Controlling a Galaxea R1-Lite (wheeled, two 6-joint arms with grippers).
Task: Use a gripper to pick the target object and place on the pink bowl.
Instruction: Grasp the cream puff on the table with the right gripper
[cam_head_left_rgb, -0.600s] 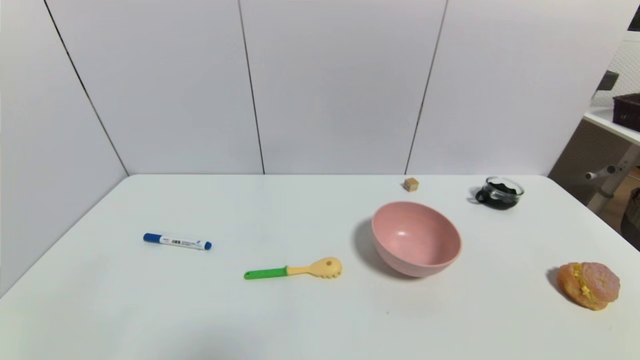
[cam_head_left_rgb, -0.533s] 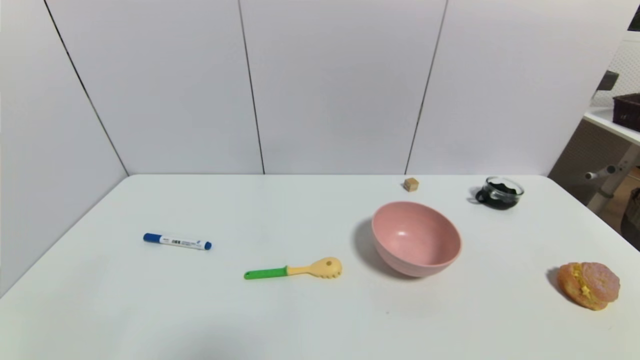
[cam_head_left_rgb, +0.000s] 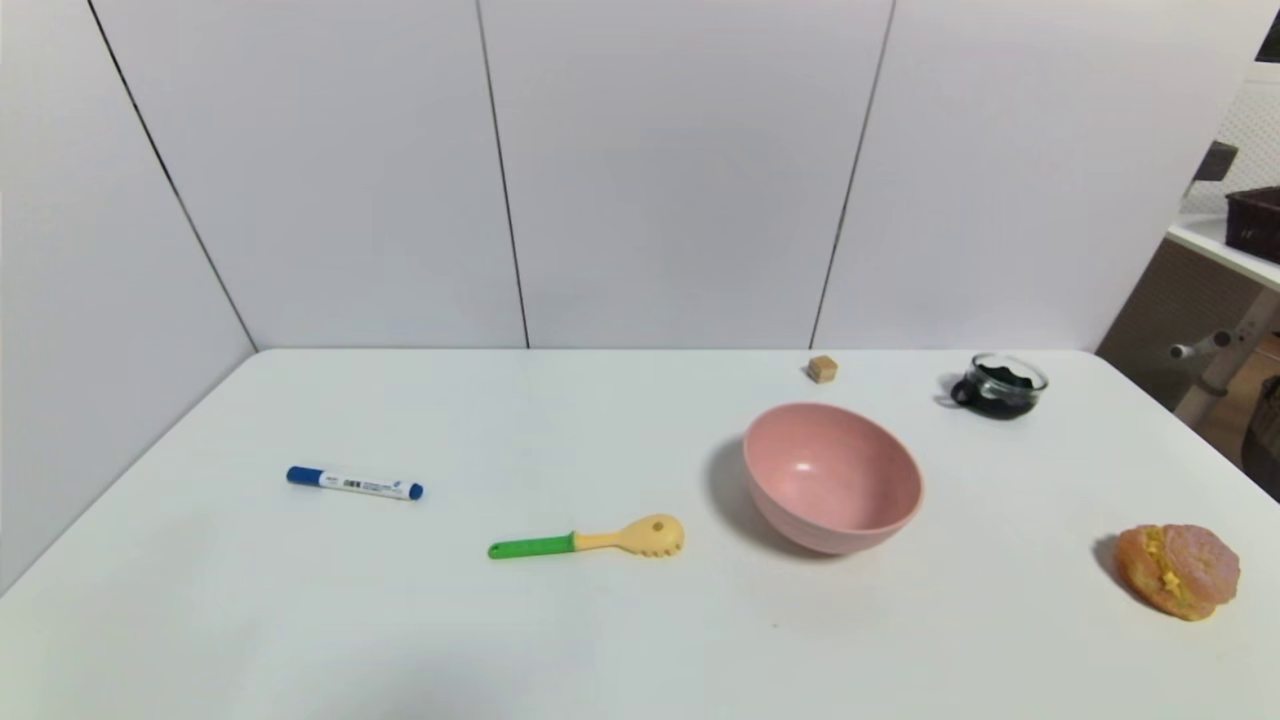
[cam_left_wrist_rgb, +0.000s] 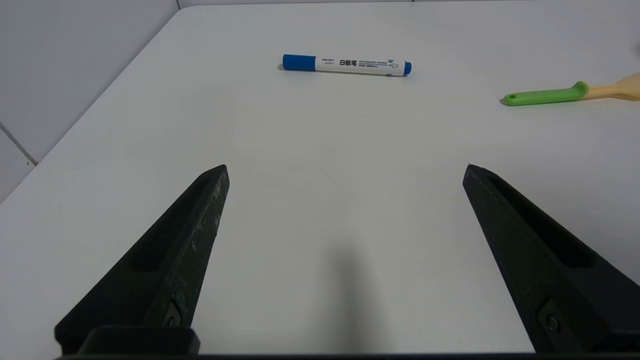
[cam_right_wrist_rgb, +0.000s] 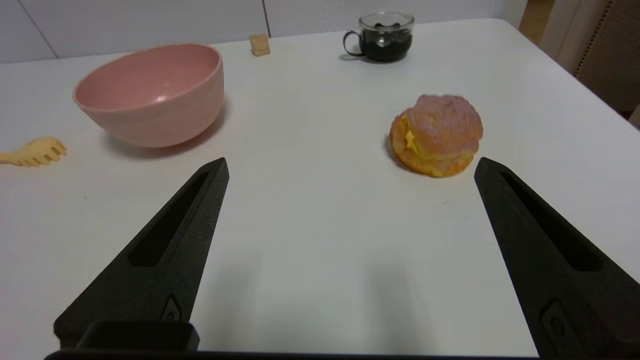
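Observation:
The orange-brown pastry (cam_head_left_rgb: 1178, 570) with a pinkish top and yellow filling lies on the white table near its right edge, also in the right wrist view as the pastry (cam_right_wrist_rgb: 436, 135). The pink bowl (cam_head_left_rgb: 832, 478) stands upright and empty at centre right, shown as the bowl (cam_right_wrist_rgb: 150, 92) in the right wrist view. My right gripper (cam_right_wrist_rgb: 350, 167) is open over bare table, short of the pastry, which lies just beyond one fingertip. My left gripper (cam_left_wrist_rgb: 345, 172) is open over bare table on the left side. Neither gripper shows in the head view.
A blue-capped marker (cam_head_left_rgb: 354, 483) lies at the left. A yellow spoon with green handle (cam_head_left_rgb: 588, 541) lies left of the bowl. A small tan cube (cam_head_left_rgb: 822, 368) and a glass cup with dark contents (cam_head_left_rgb: 1002, 385) sit at the back. White walls enclose the back and left.

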